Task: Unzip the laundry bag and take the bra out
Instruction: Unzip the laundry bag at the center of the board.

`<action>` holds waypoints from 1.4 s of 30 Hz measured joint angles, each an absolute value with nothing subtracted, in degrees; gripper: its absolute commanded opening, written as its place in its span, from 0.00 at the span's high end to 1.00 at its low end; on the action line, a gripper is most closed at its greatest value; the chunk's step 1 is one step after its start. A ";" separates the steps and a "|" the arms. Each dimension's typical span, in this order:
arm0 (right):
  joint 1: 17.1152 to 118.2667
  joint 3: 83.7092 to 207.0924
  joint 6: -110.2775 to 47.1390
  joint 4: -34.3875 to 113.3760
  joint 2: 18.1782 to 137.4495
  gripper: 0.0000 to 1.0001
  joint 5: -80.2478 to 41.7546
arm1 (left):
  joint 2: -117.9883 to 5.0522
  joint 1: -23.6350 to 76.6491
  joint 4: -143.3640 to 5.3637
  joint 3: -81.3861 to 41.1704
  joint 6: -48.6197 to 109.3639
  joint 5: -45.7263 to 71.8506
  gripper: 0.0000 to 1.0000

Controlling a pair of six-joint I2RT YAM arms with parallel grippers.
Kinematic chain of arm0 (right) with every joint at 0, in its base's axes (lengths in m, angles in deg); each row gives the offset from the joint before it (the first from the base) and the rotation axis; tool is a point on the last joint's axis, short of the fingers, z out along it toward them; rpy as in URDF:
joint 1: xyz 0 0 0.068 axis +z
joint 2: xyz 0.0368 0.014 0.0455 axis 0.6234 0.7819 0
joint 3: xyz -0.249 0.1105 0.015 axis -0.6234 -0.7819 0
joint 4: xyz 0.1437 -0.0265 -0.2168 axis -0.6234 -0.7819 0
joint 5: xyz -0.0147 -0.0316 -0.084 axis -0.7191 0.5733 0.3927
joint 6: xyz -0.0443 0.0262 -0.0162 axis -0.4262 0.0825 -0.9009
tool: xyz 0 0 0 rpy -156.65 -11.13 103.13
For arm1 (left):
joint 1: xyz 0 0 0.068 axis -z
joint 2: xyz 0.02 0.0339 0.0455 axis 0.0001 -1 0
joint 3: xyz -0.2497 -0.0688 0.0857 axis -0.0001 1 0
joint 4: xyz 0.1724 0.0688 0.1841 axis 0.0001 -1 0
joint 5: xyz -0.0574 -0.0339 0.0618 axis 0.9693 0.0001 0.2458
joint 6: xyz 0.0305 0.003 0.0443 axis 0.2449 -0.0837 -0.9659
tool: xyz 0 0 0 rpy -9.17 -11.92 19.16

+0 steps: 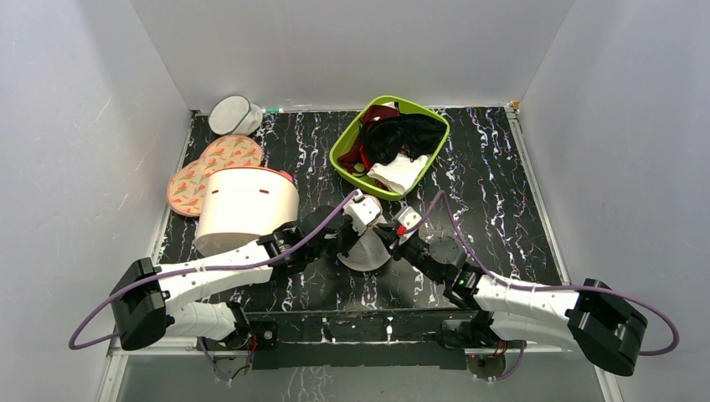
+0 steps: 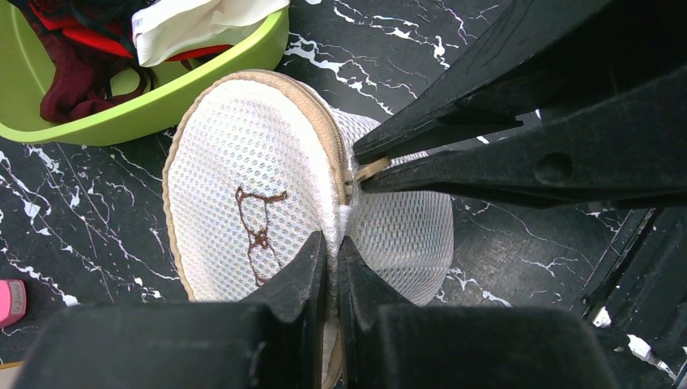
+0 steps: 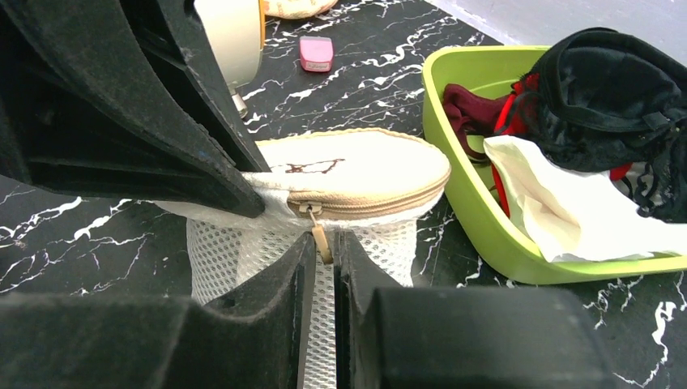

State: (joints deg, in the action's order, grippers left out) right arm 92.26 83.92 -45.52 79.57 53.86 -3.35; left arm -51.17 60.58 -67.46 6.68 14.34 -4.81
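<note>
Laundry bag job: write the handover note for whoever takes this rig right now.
Left gripper: shut on the laundry bag, pinching its mesh below the rim.
Right gripper: shut on the zip pull.
The bag stands on the table beside the green basket. The bra is not in view.
Done: both grips set. The zip looks closed along the visible rim.
Left: draw the zip round, open the bag, take out the bra.

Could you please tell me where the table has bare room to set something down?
The widest bare patch is the right side of the table, between the green basket and the right wall. A smaller one lies at the back, between the cream cylinder and the basket. It is crowded at the centre around the laundry bag.
</note>
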 measured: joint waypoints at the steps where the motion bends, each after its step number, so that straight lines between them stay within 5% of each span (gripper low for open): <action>1: 92.36 83.90 -45.30 78.90 53.33 0.94 -2.85 | -51.17 60.58 -67.46 6.65 14.32 -4.83 1.00; 4: 92.45 83.90 -44.23 76.43 50.58 1.00 -0.58 | -51.17 60.58 -67.57 6.50 14.13 -4.85 1.00; 16: 92.21 87.22 -39.92 62.74 46.10 1.00 3.44 | -51.61 60.58 -67.97 5.58 12.77 -4.78 1.00; 24: 83.60 93.10 -32.10 52.84 48.76 1.00 -1.08 | -51.80 60.58 -68.14 5.58 10.56 -4.78 1.00; 25: 81.81 93.23 -31.07 51.84 48.83 1.00 -2.96 | -51.80 60.61 -68.10 5.58 10.43 -4.76 0.98; 32: 77.87 98.17 -29.89 43.90 49.75 1.00 -17.04 | -51.85 60.61 -69.13 5.58 9.95 -4.65 0.39; 37: 77.94 99.77 -28.17 43.01 49.75 1.00 -25.74 | -51.87 60.58 -69.61 5.58 10.50 -3.45 0.26; 42: 78.22 99.77 -26.22 42.85 49.18 1.00 -29.67 | -51.87 60.58 -69.61 5.58 10.96 -2.18 0.36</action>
